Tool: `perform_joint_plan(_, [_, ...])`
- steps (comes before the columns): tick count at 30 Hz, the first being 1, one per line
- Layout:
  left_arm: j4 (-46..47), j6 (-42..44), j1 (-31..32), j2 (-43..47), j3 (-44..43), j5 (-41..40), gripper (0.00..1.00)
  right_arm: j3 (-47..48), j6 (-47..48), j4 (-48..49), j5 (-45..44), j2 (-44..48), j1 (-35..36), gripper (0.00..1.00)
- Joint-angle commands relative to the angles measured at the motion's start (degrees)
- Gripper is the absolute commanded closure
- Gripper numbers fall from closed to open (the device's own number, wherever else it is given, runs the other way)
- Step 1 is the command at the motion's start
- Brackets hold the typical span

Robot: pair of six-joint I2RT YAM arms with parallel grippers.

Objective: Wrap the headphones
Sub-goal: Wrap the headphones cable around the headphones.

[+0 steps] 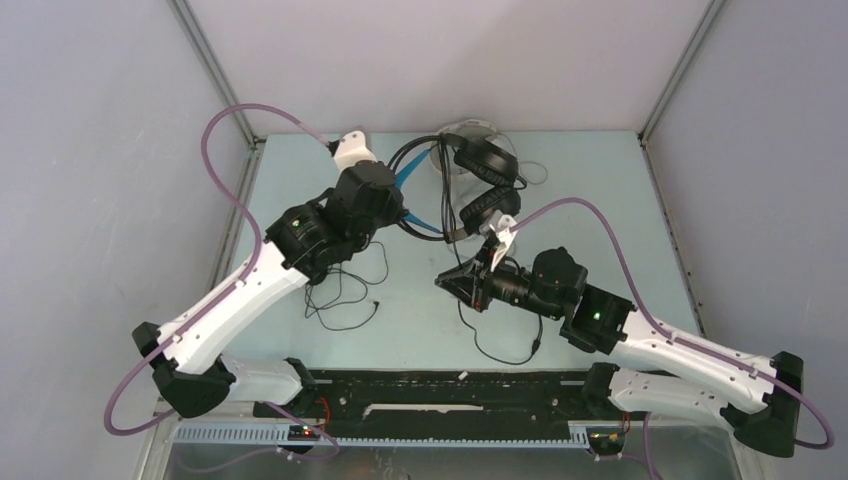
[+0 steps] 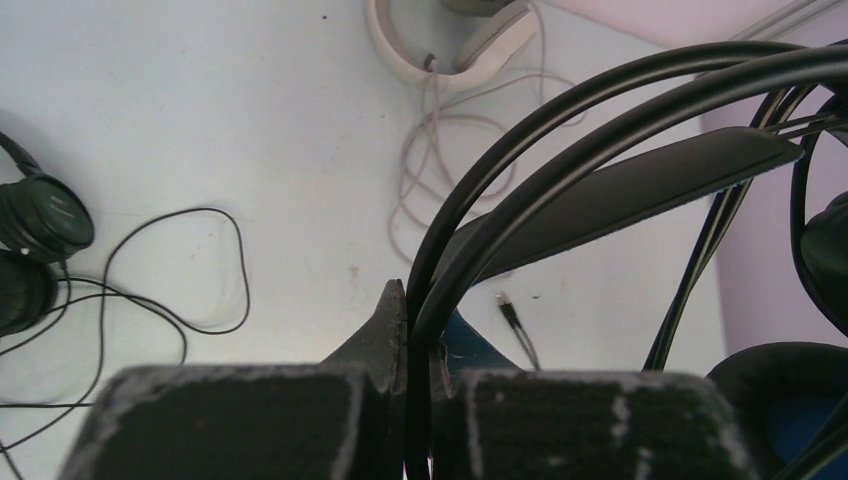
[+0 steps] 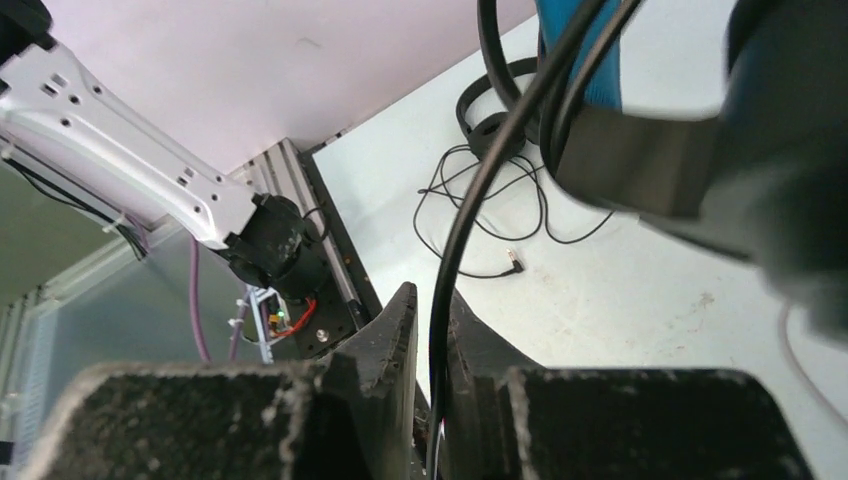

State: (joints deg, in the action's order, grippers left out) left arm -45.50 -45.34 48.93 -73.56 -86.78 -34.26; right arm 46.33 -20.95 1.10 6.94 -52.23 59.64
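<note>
The task seems to be at an early stage. Of the three headsets, only the bulky black one has some of its cable wrapped. The bulky black headphones (image 1: pixel 487 175) are lifted at the far middle of the counter (image 1: pixel 600 220), and the rest of their cord (image 3: pixel 465 205) runs loose down to the counter and ends there in an open curve. The small black pair (image 2: pixel 40 225) lies flat on the counter with its thin cable spread in loose loops, and the white-grey pair (image 2: pixel 487 45) lies at the far edge with its cable also untidy. So, in my judgement, most of the winding is left to do.

The left arm stretches forward to the far middle. The left pincer (image 2: pixel 410 310) is closed on the thin headband wires of the black headphones and holds them up. The right arm bends inward toward the centre, raised over the counter. The right pincer (image 3: pixel 430 310) is nearly closed around the cord, which passes between its jaws.
</note>
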Motion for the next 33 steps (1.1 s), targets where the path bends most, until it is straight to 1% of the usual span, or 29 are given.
perform_joint_plan(1, [7.90, -5.79, -0.32, 4.41, -1.40, 0.78, 1.00, -3.82, 6.95, 7.42, -4.37, 1.85, 2.64, 0.84])
perform_joint_plan(9, [7.75, -6.92, -0.41, 6.06, -2.56, 0.50, 1.00, -14.57, 11.81, 17.43, -10.75, 3.82, 7.11, 0.81])
perform_joint_plan(17, [9.10, -7.48, -0.49, 6.88, -2.24, 0.01, 1.00, -24.12, 15.55, 30.27, -12.54, 2.38, 8.12, 0.77])
perform_joint_plan(21, [9.43, -7.48, -0.50, 6.98, -2.51, 0.11, 1.00, -28.77, 17.87, 38.29, -12.66, -0.31, 8.03, 0.70])
perform_joint_plan(24, [9.54, -7.73, -0.50, 7.00, -2.36, 0.15, 1.00, -30.05, 19.06, 40.53, -11.43, -2.79, 6.87, 0.66])
perform_joint_plan(28, [9.74, -8.09, -0.49, 7.10, -1.88, -0.41, 1.00, -30.57, 20.31, 42.43, -8.05, -7.14, 5.51, 0.63])
perform_joint_plan(33, [10.30, -8.37, -0.46, 6.96, -1.99, 0.02, 1.00, -33.38, 18.48, 52.01, -7.57, -15.11, 4.58, 0.62])
